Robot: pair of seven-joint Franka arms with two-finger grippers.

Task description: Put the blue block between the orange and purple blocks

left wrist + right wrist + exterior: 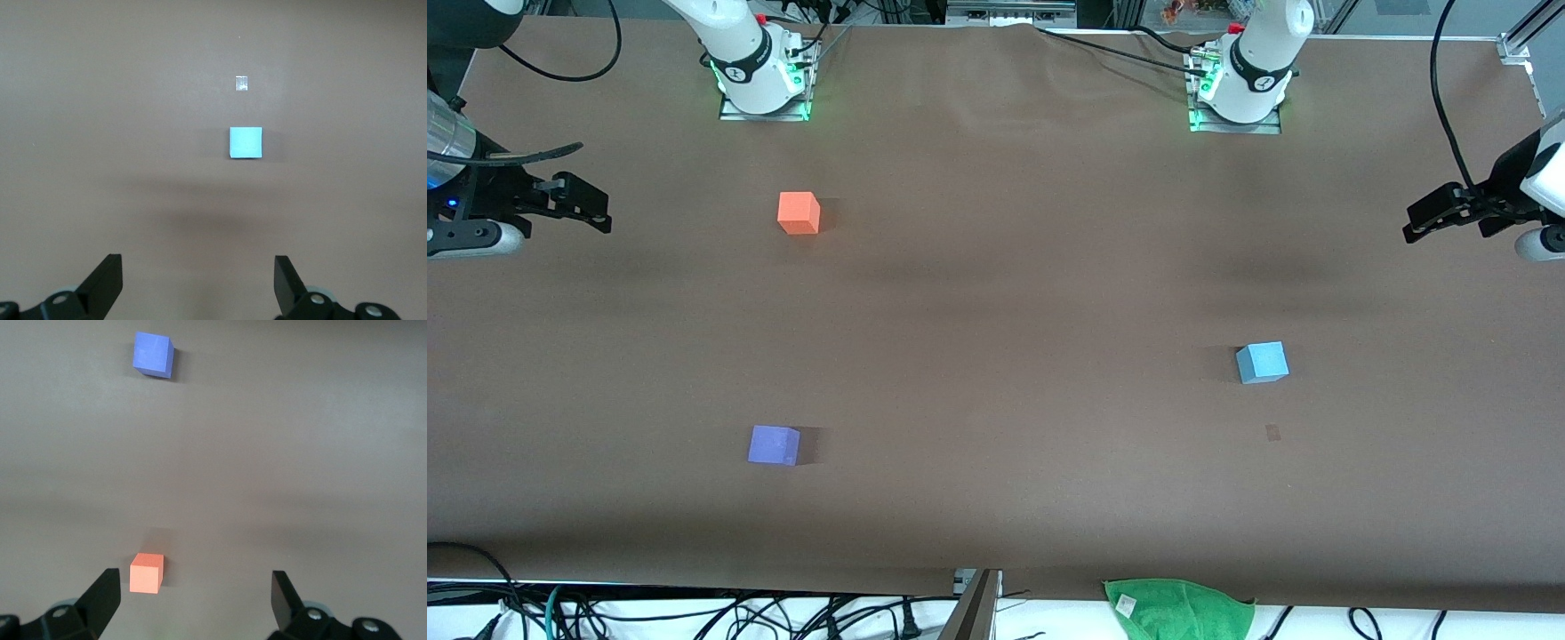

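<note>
While both arms hang back at the two ends of the brown cloth-covered tabletop (996,293), the three cubes sit untouched and well apart from one another. The small light sky-blue matte cube (1262,363) rests toward the left arm's end of the tabletop, roughly midway between the robots' bases and the front camera's edge. In the left wrist view the same blue cube (245,143) lies flat on the cloth out ahead of the fingers, with a tiny pale scrap or mark (242,83) just beside it on the cloth.

The bright orange-coral matte cube (799,212) stands toward the right arm's end, near that arm's base. The violet-purple matte cube (774,444) sits at the same end but much nearer to the front camera, almost in line with the orange one. The stretch of cloth between those two holds nothing; the blue cube is nowhere near it. The right wrist view shows both, the orange cube (147,573) close to the fingers and the purple cube (153,355) well off from it.

The left end effector (1432,218) hovers over the edge of the tabletop at its own end, jaws spread wide with nothing between them. The right end effector (587,209) hovers over the other end, jaws likewise spread wide and empty.

A crumpled green cloth (1178,606) lies at the tabletop's edge nearest the front camera.
</note>
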